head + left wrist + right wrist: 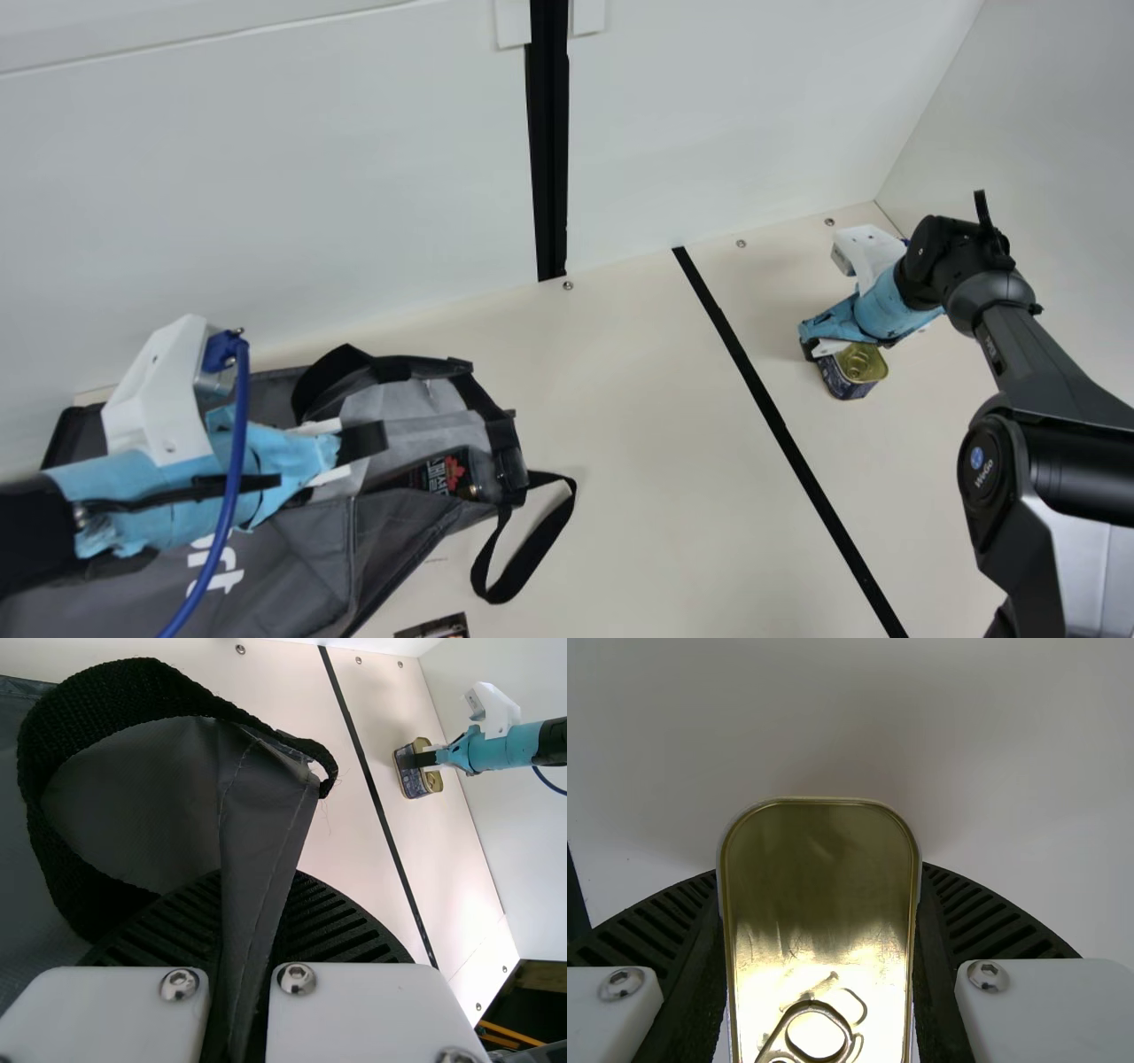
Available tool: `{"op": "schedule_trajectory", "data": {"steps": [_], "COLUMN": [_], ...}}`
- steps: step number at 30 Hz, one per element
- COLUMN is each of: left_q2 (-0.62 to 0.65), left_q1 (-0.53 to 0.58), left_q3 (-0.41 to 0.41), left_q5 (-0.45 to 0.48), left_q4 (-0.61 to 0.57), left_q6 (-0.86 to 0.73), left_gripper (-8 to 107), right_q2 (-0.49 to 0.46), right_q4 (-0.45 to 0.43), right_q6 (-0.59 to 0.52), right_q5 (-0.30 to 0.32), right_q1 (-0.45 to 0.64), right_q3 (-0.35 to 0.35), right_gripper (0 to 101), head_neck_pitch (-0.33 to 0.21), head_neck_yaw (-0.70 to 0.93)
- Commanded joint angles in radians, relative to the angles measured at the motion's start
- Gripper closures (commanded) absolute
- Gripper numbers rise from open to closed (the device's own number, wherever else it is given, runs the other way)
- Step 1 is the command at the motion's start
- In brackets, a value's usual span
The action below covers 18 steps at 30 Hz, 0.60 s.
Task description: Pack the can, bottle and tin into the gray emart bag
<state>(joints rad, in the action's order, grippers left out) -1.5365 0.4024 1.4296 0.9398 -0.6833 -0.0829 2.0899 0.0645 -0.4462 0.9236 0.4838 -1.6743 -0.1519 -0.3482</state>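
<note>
The right gripper (820, 872) is closed on the tin (854, 374), one finger against each long side. The tin's long axis runs along the fingers, with the pull-ring end toward the palm and the plain end toward the tips. The lid faces up. Whether the base bears on the table (638, 399) cannot be determined.

The left gripper (361, 442) is closed on a fold of the bag's rim (252, 859), beside the mouth.

Farther out, the gray bag (292, 540) lies on the left arm's side of the black strip (780, 425); the tin is on the right arm's side, well apart from it. A dark container with a red leaf mark (454, 471) lies inside the mouth; can or bottle, type not confirmed. One strap (536, 548) trails on the table.

Assessment: the right arm is nearer the tin and should lift it, cross the strip and enter the mouth while the left holds the rim. Risk noted: the tin could catch on the slack cloth.
</note>
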Motion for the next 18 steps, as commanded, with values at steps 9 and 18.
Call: {"op": "schedule_trajectory", "data": {"steps": [9, 18], "left_q2": [0.000, 0.000], "left_q1": [0.000, 0.000], "left_q3": [0.000, 0.000], "left_q5": [0.000, 0.000], "left_q4": [0.000, 0.000], "left_q6": [0.000, 0.000], "left_gripper": [89, 89], "right_q2": [-0.044, -0.119], "right_q4": [0.016, 0.005], "right_q6": [-0.017, -0.042], "right_q5": [-0.008, -0.054], "right_q1": [-0.013, -0.051], "right_q3": [0.022, 0.097], "right_gripper": [101, 101], "head_neck_pitch": [-0.023, -0.023], "head_neck_yaw": [-0.001, -0.001]}}
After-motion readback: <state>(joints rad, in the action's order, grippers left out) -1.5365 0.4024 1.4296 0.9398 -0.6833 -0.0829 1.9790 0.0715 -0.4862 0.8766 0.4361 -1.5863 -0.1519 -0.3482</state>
